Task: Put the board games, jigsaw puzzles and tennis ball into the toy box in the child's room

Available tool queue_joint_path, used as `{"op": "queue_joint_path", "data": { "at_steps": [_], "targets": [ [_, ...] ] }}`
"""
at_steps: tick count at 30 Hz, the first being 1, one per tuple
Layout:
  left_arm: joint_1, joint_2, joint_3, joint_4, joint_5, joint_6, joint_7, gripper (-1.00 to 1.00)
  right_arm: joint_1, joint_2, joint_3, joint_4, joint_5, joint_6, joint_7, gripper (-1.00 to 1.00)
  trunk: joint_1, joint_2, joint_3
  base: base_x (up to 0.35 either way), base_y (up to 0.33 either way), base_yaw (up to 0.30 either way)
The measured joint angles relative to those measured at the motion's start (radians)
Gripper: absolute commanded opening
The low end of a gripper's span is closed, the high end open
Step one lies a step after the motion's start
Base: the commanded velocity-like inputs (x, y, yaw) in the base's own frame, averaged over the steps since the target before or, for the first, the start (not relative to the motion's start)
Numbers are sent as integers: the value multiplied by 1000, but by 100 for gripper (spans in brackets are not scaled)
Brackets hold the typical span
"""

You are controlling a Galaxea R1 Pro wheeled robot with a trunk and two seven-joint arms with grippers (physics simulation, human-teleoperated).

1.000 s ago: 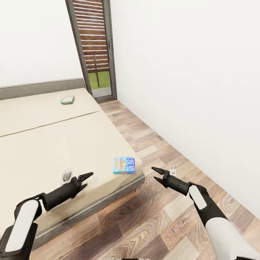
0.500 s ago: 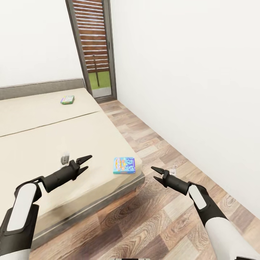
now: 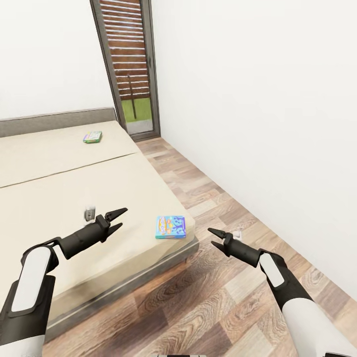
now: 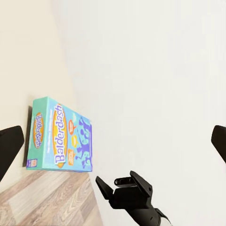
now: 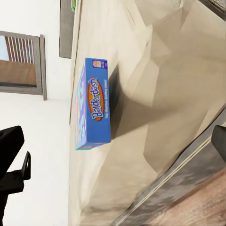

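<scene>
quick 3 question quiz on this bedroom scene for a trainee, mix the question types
1. True or false: the blue board game lies near the corner of the bed.
2. Which end effector hangs over the mattress? A) left end effector B) right end effector
3. Fill in: the title on the blue box reads ____.

Key
1. True.
2. A; the right one is over the wood floor.
3. Balderdash, legible in both wrist views.

Both arms extend forward, black forearms leading from white upper segments. Left gripper (image 3: pixel 115 220) is raised, jaws parted. Right gripper (image 3: pixel 214 238) sits lower, pointing inward toward the left gripper, jaws parted.
</scene>
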Motion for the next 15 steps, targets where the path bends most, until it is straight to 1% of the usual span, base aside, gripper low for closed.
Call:
{"op": "queue_joint_path", "data": {
  "at_steps": [5, 11, 13, 15],
  "targets": [
    [-2, -1, 0, 0, 1, 0, 0, 100, 0, -2, 0, -2, 0, 0, 0, 100, 0, 0, 0, 0, 0, 0],
    [-4, -3, -4, 2, 0, 0, 0, 100, -1, -4, 0, -4, 0, 0, 0, 100, 23, -42, -19, 0, 0, 0],
    [-5, -3, -8, 3, 1, 0, -1, 100, -1, -4, 0, -5, 0, 1, 0, 100, 31, -56, -25, 0, 0, 0],
    [-5, -2, -21, 3, 1, 0, -2, 100, -1, -5, 0, -6, 0, 1, 0, 100, 38, -70, -31, 0, 0, 0]
  ]
}}
